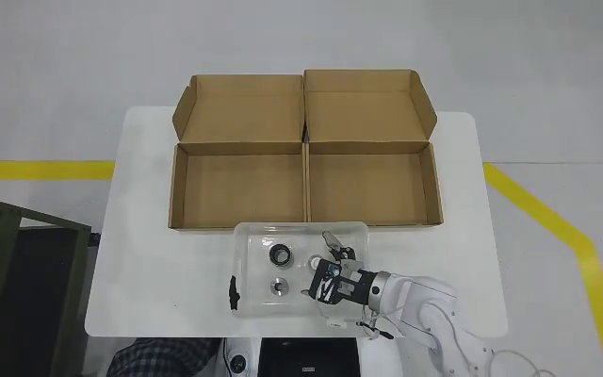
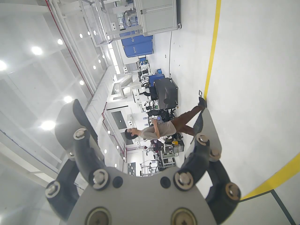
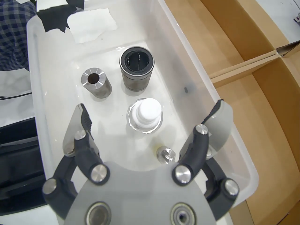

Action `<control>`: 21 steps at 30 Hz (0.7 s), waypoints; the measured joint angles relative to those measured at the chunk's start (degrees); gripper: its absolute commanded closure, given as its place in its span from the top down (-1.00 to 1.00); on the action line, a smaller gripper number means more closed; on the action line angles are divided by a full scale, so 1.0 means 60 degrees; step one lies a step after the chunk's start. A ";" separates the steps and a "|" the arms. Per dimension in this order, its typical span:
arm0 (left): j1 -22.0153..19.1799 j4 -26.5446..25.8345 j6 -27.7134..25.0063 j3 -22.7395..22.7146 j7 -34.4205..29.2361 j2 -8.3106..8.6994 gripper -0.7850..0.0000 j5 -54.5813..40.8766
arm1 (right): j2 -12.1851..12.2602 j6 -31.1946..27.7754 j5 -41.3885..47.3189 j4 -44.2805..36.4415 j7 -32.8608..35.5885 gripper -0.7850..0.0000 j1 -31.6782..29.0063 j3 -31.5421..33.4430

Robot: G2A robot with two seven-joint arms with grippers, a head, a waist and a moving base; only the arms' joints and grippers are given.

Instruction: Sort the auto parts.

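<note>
White table (image 1: 141, 236): two open cardboard boxes are set side by side, left box (image 1: 240, 188) and right box (image 1: 367, 187), lids folded back.

Clear plastic bin (image 3: 175, 47) is placed just beside the boxes' near walls. Black tape (image 3: 58, 17) and a white label (image 3: 91, 25) are stuck on one end wall.

Right gripper (image 3: 150, 110) is held over the bin, jaws spread wide, nothing clamped. Left gripper (image 2: 139, 108) is pointed into the room, jaws likewise spread, nothing between them.

Parts in the bin:
- Dark linear bearing (image 3: 136, 71), upright, seen beyond the right fingertips.
- Steel sleeve (image 3: 96, 83), upright, just beside the bearing.
- White stepped part (image 3: 145, 114) seated in a metal ring, seen between the spread fingers, untouched.
- Small threaded fitting (image 3: 166, 155), seen close under the gripper's base, near one finger link.
</note>
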 measured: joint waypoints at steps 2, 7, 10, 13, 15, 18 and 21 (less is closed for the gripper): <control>0.0000 0.0000 0.0000 0.0000 0.0000 0.0000 1.00 0.0000 | 0.0005 0.0015 0.0009 0.0111 0.0000 0.38 0.0033 -0.0039; 0.0000 0.0000 0.0000 0.0000 0.0000 0.0000 1.00 0.0000 | 0.0017 0.0036 0.0030 0.0265 0.0053 -0.04 0.0098 -0.0128; 0.0000 0.0000 0.0000 0.0000 0.0000 0.0000 1.00 0.0000 | 0.0023 0.0072 0.0067 0.0339 0.0071 -0.22 0.0149 -0.0165; 0.0000 0.0000 0.0000 0.0000 0.0000 0.0000 1.00 0.0000 | 0.0029 0.0102 0.0109 0.0398 0.0081 -0.57 0.0199 -0.0196; 0.0000 0.0000 0.0000 0.0000 0.0000 0.0000 1.00 0.0000 | 0.0036 0.0112 0.0139 0.0403 0.0090 -1.00 0.0223 -0.0210; 0.0000 0.0000 0.0000 0.0000 0.0000 0.0000 1.00 0.0000 | 0.0052 0.0083 0.0248 0.0279 0.0070 -1.00 0.0209 -0.0205; 0.0000 0.0000 0.0000 0.0000 0.0000 0.0000 1.00 0.0000 | 0.0079 -0.0009 0.0471 0.0089 -0.0069 -1.00 0.0148 -0.0128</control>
